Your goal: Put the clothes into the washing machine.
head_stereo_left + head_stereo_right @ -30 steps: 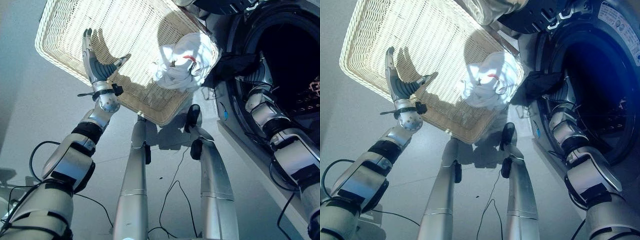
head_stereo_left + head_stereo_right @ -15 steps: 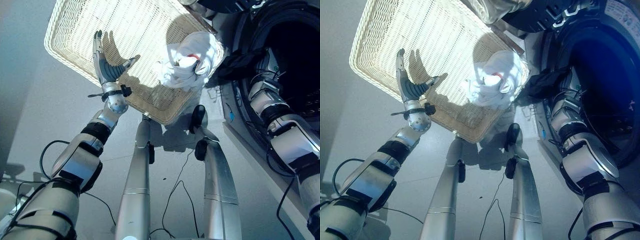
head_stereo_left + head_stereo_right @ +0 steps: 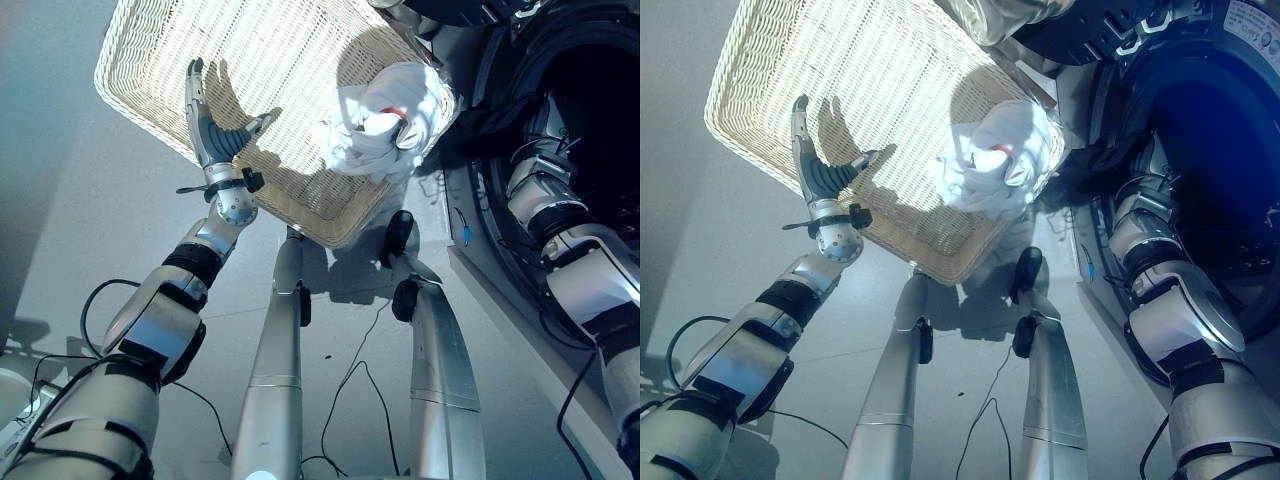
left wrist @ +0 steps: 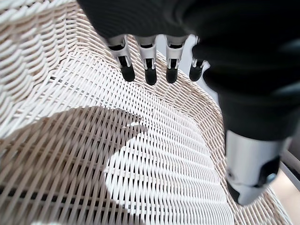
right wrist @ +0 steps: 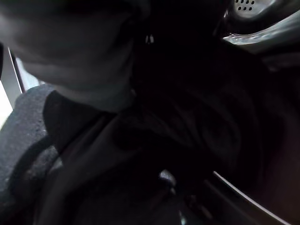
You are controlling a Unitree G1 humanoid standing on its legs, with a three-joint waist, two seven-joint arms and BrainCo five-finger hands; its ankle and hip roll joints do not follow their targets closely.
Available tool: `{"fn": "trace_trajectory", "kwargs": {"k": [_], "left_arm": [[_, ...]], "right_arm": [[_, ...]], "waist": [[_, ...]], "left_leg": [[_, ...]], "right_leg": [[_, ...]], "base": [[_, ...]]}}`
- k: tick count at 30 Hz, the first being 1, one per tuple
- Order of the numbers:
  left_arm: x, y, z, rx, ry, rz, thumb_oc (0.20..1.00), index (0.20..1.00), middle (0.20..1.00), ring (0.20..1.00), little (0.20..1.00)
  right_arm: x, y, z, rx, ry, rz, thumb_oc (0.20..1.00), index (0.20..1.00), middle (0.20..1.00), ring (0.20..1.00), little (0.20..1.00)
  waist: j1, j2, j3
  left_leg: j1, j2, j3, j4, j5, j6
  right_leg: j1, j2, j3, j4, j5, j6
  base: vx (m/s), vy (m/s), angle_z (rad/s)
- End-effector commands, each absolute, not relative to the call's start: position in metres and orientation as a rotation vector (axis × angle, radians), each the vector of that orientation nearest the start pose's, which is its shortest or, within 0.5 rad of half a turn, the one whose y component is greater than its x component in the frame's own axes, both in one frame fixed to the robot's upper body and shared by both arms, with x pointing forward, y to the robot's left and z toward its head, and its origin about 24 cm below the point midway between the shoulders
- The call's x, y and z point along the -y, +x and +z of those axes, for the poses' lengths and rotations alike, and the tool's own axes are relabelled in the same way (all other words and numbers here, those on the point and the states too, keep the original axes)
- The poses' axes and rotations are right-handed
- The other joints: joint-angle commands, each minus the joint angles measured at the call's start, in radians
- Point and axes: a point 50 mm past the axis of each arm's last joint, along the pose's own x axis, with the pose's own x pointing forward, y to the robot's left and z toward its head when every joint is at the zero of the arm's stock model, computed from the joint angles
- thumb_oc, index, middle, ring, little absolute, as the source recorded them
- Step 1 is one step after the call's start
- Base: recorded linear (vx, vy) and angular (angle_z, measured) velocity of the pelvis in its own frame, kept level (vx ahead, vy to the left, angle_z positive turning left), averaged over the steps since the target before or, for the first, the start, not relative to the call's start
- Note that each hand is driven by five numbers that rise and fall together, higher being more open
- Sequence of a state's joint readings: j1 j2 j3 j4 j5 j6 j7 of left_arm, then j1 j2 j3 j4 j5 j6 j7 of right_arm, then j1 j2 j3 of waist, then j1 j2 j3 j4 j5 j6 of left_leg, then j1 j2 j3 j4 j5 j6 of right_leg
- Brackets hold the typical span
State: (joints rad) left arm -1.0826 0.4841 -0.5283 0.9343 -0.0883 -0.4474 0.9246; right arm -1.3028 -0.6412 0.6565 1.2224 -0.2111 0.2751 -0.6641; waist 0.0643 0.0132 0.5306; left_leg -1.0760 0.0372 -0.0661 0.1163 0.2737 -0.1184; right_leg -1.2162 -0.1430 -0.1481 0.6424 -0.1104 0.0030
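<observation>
Your left hand (image 3: 208,135), fingers straight and empty, hovers over the cream woven wicker basket (image 3: 150,60); the crumpled white garment (image 3: 385,120) lies rightward, at the corner nearest the dark washing-machine drum (image 3: 590,110). Right-hand fingers are hidden in dark cloth (image 3: 480,125): cannot tell.

Floor (image 3: 90,250): smooth, pale grey, plain surface with a faint sheen. It runs across the whole left side and the lower part of the head views.

Light: strong and direct, coming from the upper side. It throws hard-edged shadows on the floor, darkest in a patch near the middle (image 3: 350,275). The left edge of the floor looks dimmer and greyer than the centre.

A light strip (image 3: 500,300), a sill or plinth, runs diagonally along the floor on the right side, with a small blue mark (image 3: 464,236) beside its upper end.
</observation>
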Motion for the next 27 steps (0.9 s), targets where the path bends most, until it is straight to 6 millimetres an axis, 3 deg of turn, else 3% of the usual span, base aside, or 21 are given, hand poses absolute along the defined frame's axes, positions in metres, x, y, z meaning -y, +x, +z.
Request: {"fn": "trace_trajectory", "kwargs": {"k": [1,5,10,14,15,16,20,23,27], "left_arm": [[-0.176,0.386,0.244,0.837,0.385,0.606,1.000,1.000,1.000,1.000,1.000],[-0.182,0.383,0.237,0.829,0.385,0.615,1.000,1.000,1.000,1.000,1.000],[-0.195,0.375,0.218,0.820,0.413,0.639,1.000,1.000,1.000,1.000,1.000],[-0.209,0.368,0.212,0.815,0.438,0.662,1.000,1.000,1.000,1.000,1.000],[-0.218,0.365,0.210,0.816,0.453,0.672,1.000,1.000,1.000,1.000,1.000],[-0.219,0.364,0.209,0.816,0.457,0.672,1.000,1.000,1.000,1.000,1.000],[-0.243,0.357,0.212,0.810,0.494,0.702,1.000,1.000,1.000,1.000,1.000],[-0.260,0.354,0.219,0.807,0.509,0.724,1.000,1.000,1.000,1.000,1.000],[-0.269,0.353,0.229,0.810,0.528,0.731,1.000,1.000,1.000,1.000,1.000]], "right_arm": [[0.280,0.398,0.230,0.083,-1.035,-0.858,0.200,0.200,0.200,0.200,0.200],[0.292,0.393,0.222,0.091,-0.444,-0.930,0.200,0.200,0.200,0.200,0.200],[0.353,0.357,0.222,0.194,0.284,-1.195,0.200,0.200,0.200,0.200,0.200],[0.396,0.320,0.241,0.347,0.571,-1.427,0.200,0.200,0.200,0.200,0.200],[0.415,0.300,0.252,0.422,0.636,-1.512,0.200,0.200,0.200,0.200,0.200],[0.419,0.296,0.253,0.440,0.656,-1.527,0.200,0.200,0.200,0.200,0.200],[0.457,0.246,0.266,0.616,0.738,-1.667,0.200,0.200,0.200,0.200,0.200],[0.474,0.216,0.270,0.716,0.746,-1.748,0.200,0.200,0.200,0.200,0.200],[0.481,0.199,0.280,0.775,0.687,-1.792,0.200,0.200,0.200,0.200,0.200]], "waist": [[-0.027,0.049,-0.011],[-0.032,0.047,-0.011],[-0.043,0.020,-0.011],[-0.049,-0.016,-0.011],[-0.054,-0.033,-0.011],[-0.055,-0.038,-0.011],[-0.077,-0.081,-0.011],[-0.092,-0.106,-0.011],[-0.098,-0.121,-0.011]], "left_leg": [[-0.015,-0.056,0.053,0.144,-0.149,0.028],[-0.014,-0.052,0.054,0.155,-0.160,0.022],[-0.012,-0.039,0.048,0.179,-0.190,0.017],[-0.009,-0.025,0.036,0.179,-0.199,0.013],[-0.006,-0.021,0.030,0.178,-0.201,0.014],[-0.004,-0.020,0.029,0.177,-0.202,0.014],[0.008,-0.012,0.020,0.177,-0.209,0.016],[0.022,-0.005,0.019,0.176,-0.216,0.019],[0.033,-0.003,0.020,0.171,-0.219,0.022]], "right_leg": [[0.079,0.056,-0.008,-0.295,0.225,0.128],[0.076,0.062,0.003,-0.289,0.222,0.127],[0.086,0.065,0.007,-0.286,0.223,0.135],[0.101,0.068,0.000,-0.294,0.236,0.144],[0.109,0.073,-0.002,-0.295,0.239,0.145],[0.113,0.076,-0.002,-0.297,0.240,0.145],[0.140,0.091,0.000,-0.309,0.244,0.146],[0.160,0.099,0.001,-0.314,0.242,0.147],[0.176,0.100,0.000,-0.325,0.241,0.147]], "base": [[0.00,0.000,0.00],[0.00,0.000,0.00],[0.00,0.000,0.00],[0.00,-0.070,-0.02],[-0.02,-0.077,-0.07],[-0.02,-0.065,-0.07],[-0.02,-0.052,-0.06],[-0.01,-0.023,-0.05],[0.00,-0.004,0.01]]}}
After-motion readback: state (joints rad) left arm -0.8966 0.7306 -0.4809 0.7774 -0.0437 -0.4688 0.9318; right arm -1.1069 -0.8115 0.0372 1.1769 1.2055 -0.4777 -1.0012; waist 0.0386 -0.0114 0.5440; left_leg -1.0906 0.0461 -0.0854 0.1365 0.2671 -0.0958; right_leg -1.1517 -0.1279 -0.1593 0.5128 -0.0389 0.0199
